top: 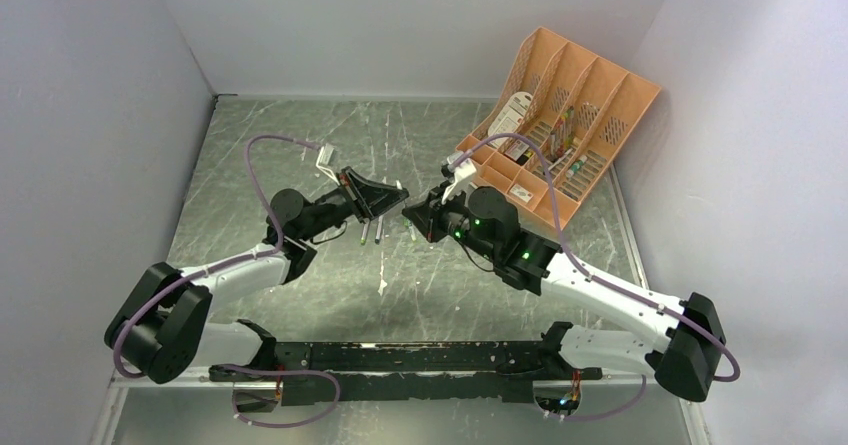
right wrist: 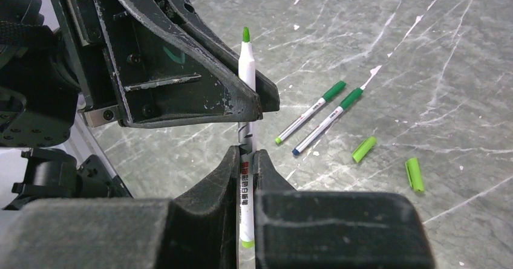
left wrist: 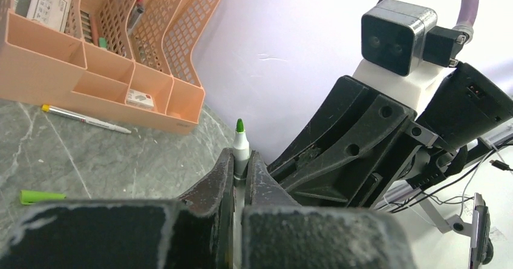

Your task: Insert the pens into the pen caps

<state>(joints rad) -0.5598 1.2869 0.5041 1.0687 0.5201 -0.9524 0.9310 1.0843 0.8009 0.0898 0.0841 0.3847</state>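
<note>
Both grippers are shut on one white pen (right wrist: pixel 245 69) with a bare green tip, held above the table. In the right wrist view my right gripper (right wrist: pixel 247 157) clamps its printed lower barrel, and the left gripper's fingers (right wrist: pixel 199 97) clamp it just above. In the left wrist view my left gripper (left wrist: pixel 240 160) holds the pen (left wrist: pixel 241 143) with its tip pointing up. Two more pens (right wrist: pixel 311 112) (right wrist: pixel 330 119) lie side by side on the table. Two loose bright green caps (right wrist: pixel 364 149) (right wrist: pixel 414 173) lie to their right. One cap (left wrist: pixel 42 196) shows in the left wrist view. In the top view the left gripper (top: pixel 392 197) and the right gripper (top: pixel 418 215) meet mid-table.
An orange organizer (top: pixel 590 85) with mixed stationery stands at the back right and also shows in the left wrist view (left wrist: pixel 91 75). A thin pen with a yellow end (left wrist: pixel 84 119) lies in front of it. Grey walls close in the marbled table (top: pixel 300 135) on three sides.
</note>
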